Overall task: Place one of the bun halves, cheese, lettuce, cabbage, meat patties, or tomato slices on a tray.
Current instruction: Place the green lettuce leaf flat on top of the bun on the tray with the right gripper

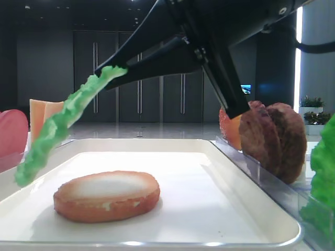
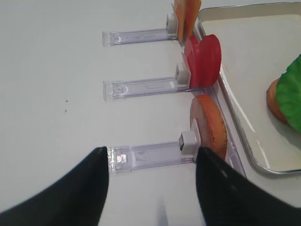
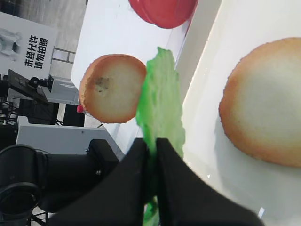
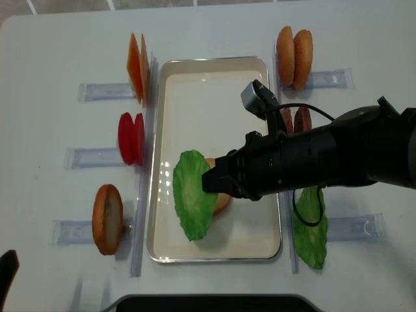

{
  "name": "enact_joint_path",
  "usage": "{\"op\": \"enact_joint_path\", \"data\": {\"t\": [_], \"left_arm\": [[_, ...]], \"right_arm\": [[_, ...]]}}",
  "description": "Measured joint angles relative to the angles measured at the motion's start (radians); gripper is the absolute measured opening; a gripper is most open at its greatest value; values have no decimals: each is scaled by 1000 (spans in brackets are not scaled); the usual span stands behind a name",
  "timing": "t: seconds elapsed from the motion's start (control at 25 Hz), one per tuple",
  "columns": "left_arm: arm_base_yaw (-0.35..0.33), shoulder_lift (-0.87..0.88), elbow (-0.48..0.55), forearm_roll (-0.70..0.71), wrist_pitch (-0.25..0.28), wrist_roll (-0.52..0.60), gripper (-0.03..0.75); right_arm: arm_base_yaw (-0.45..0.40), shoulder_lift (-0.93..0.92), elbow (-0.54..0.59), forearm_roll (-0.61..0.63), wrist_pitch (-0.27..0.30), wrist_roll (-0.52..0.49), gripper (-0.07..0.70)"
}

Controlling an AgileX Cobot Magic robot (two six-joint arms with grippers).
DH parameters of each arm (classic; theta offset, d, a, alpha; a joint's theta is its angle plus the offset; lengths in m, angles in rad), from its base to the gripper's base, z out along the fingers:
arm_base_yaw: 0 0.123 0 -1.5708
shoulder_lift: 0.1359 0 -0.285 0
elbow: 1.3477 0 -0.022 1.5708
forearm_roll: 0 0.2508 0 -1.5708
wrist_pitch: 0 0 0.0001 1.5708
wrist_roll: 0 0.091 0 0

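Observation:
My right gripper [image 4: 211, 180] is shut on the edge of a green lettuce leaf [image 4: 193, 195]. The leaf hangs tilted above the left part of the off-white tray [image 4: 195, 84]. Its free end droops toward the tray's left rim. A bun half [image 1: 107, 194] lies flat in the tray with its pale toasted face up, partly under the leaf in the top view. In the right wrist view the black fingers [image 3: 136, 160] pinch the lettuce [image 3: 162, 101] beside that bun half [image 3: 268, 108]. My left gripper [image 2: 151, 151] is open and empty over the table, left of the holders.
Clear holders line both sides of the tray. On the left stand cheese [image 4: 136, 65], tomato slices [image 4: 131, 138] and a bun half [image 4: 107, 219]. On the right are two more bun halves [image 4: 294, 49], meat patties [image 1: 275, 138] and another lettuce leaf [image 4: 310, 227].

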Motion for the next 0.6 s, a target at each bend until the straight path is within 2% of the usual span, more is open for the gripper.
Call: {"op": "enact_joint_path", "data": {"t": [0.28,0.6], "left_arm": [[0,0,0,0,1,0,454],[0,0,0,0,1,0,454]], "right_arm": [[0,96,-35,0,12,4,24],[0,137,-74,0,63,8,24]]}}
